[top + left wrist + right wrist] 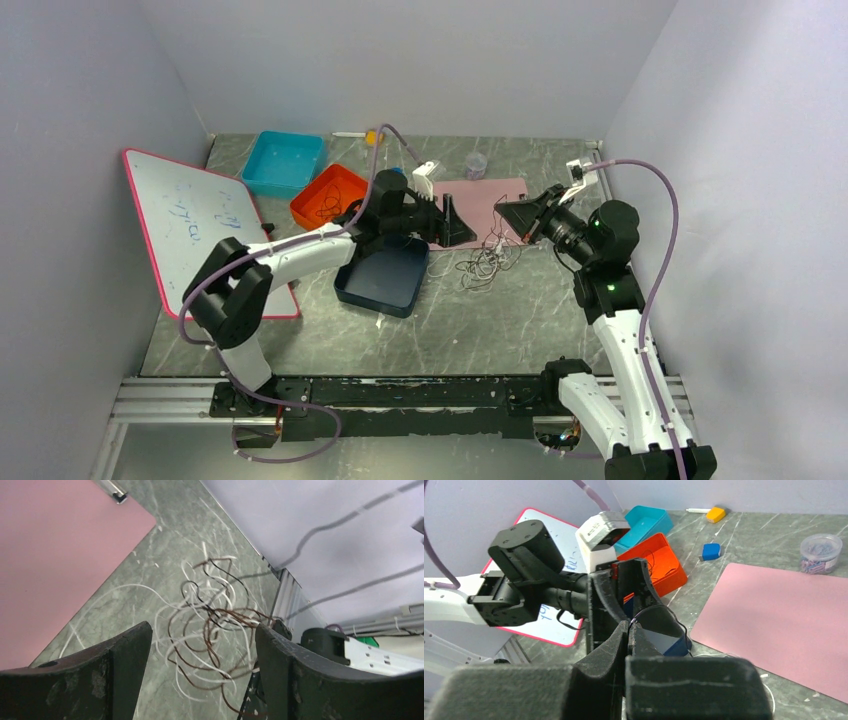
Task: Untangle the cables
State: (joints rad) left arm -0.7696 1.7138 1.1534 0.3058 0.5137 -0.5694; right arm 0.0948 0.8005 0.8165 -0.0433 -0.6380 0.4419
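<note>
Pink mat beside cables; navy tray near.

A robotics lab cell: plain panels box in a marbled table, with two robot arms bolted to an aluminium rail. Left of the left pincer sit a teal bin, an orange bin and a whiteboard.

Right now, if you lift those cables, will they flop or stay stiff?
Probably flop: the cables lie in loose, curly loops. Likely light, being so thin. Pulling one would probably drag others, because white and brown loops cross.
</note>
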